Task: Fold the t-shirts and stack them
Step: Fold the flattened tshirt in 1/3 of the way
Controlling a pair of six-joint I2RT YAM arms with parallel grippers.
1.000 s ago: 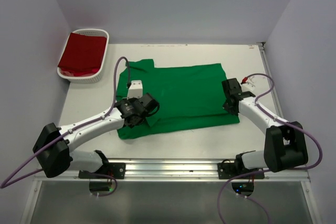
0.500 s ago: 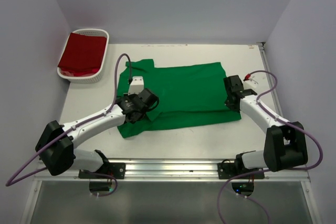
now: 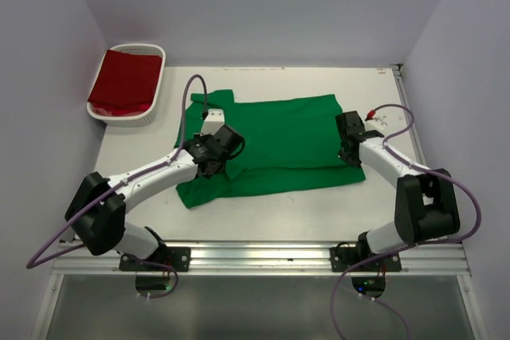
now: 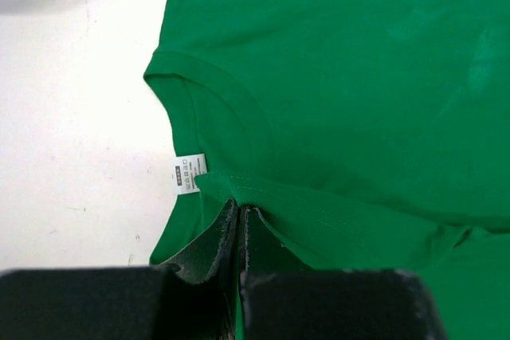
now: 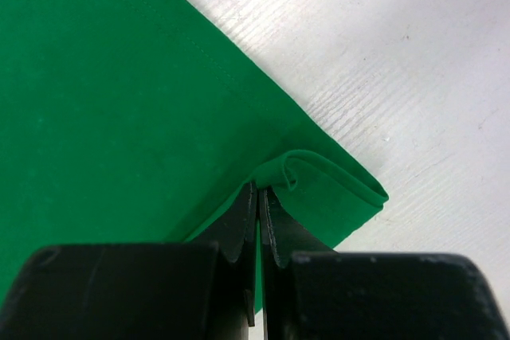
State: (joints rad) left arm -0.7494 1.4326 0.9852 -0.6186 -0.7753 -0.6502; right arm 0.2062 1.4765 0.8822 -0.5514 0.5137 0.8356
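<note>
A bright green t-shirt lies spread across the middle of the table, its near long edge lifted and doubled over. My left gripper is shut on that folded edge near the collar; the white neck label shows just beyond the closed jaws. At the shirt's right end my right gripper is shut on the hem, where a small roll of green cloth bulges at the tips. A dark red t-shirt lies folded in the basket at the far left.
The white slatted basket stands at the table's far left corner. Bare white tabletop runs along the near side of the shirt and to its right. Grey walls close in the left, back and right.
Both grippers have carried the shirt's near edge away from the arm bases, toward the back of the table. The fold has grown and the near strip of green has widened.
</note>
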